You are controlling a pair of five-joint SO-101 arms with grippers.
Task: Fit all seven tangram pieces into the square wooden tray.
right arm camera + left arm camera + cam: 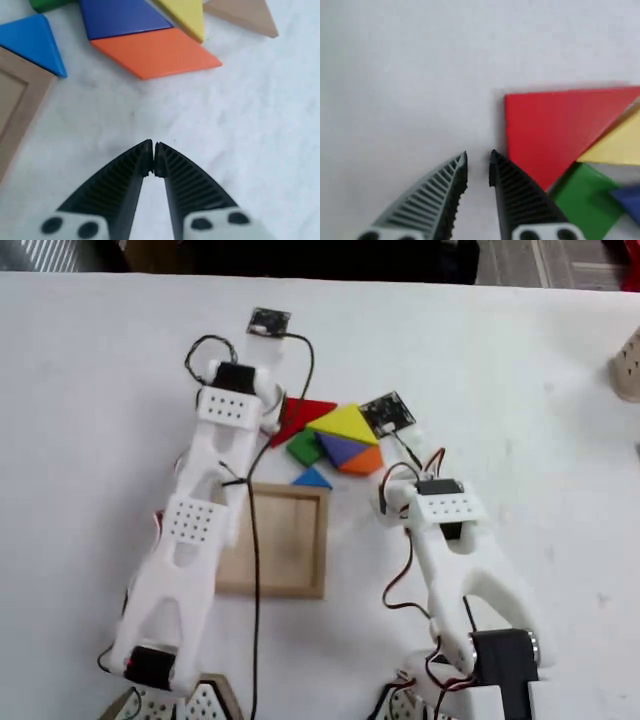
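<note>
The tangram pieces lie bunched on the white table just beyond the wooden tray (pixel 300 585): a red triangle (pixel 300 415), yellow triangle (pixel 345 422), green square (pixel 304 447), purple-blue triangle (pixel 340 448), orange parallelogram (pixel 363 460) and small blue triangle (pixel 313 478). A bare wooden triangle (pixel 242 12) lies past the yellow one. The tray holds no pieces, and my left arm covers its left part. My left gripper (pixel 478 157) hangs over bare table beside the red triangle (pixel 555 130), slightly open with nothing between its fingers. My right gripper (pixel 153 150) is shut, a short way from the orange parallelogram (pixel 155 52).
A tan perforated object (pixel 628 365) stands at the table's right edge. Black cables (pixel 252 570) run along the left arm and across the tray. The table's far edge runs along the top of the high view, with free room to the left and right.
</note>
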